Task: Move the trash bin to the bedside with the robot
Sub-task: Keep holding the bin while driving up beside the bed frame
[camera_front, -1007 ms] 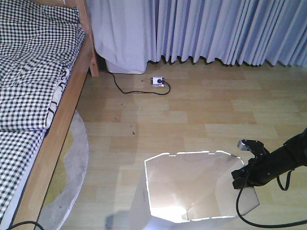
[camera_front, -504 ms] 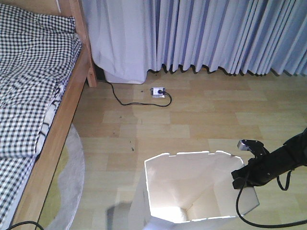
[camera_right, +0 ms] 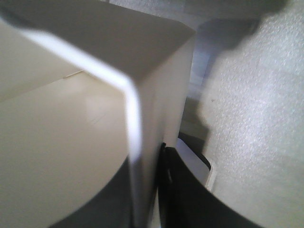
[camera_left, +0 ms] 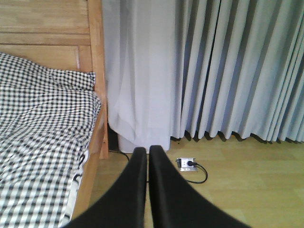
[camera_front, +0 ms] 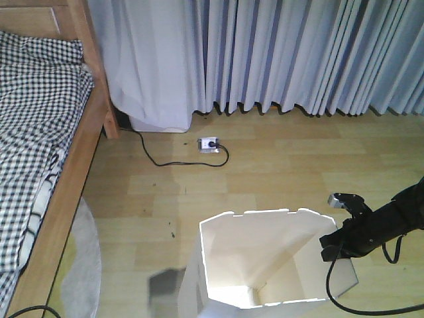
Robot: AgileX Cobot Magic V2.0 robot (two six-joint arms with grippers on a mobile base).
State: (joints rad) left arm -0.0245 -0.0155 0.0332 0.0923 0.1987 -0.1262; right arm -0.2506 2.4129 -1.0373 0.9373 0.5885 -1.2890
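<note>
The white trash bin [camera_front: 265, 262] is held up off the wooden floor at the bottom of the front view, its notched rim up and its cream inside showing. My right gripper [camera_front: 330, 247] is shut on the bin's right wall, one finger inside and one outside. In the right wrist view the thin bin wall [camera_right: 142, 123] runs between the black fingers [camera_right: 183, 194] of that gripper [camera_right: 147, 161]. The bed [camera_front: 40, 139], with checked bedding and a wooden frame, lies along the left, apart from the bin. My left gripper [camera_left: 147, 152] is shut and empty, pointing at the floor beside the bed [camera_left: 42, 137].
A power strip [camera_front: 209, 142] with a black cable lies on the floor near the grey curtains [camera_front: 278, 53]. A wooden bed post [camera_front: 93, 66] stands at the bed's far corner. A pale round rug [camera_front: 83, 268] pokes out from under the bed frame.
The bed has slid left in the front view and the curtains and power strip have come lower and closer. The bin and right gripper keep the same place in the frame.
</note>
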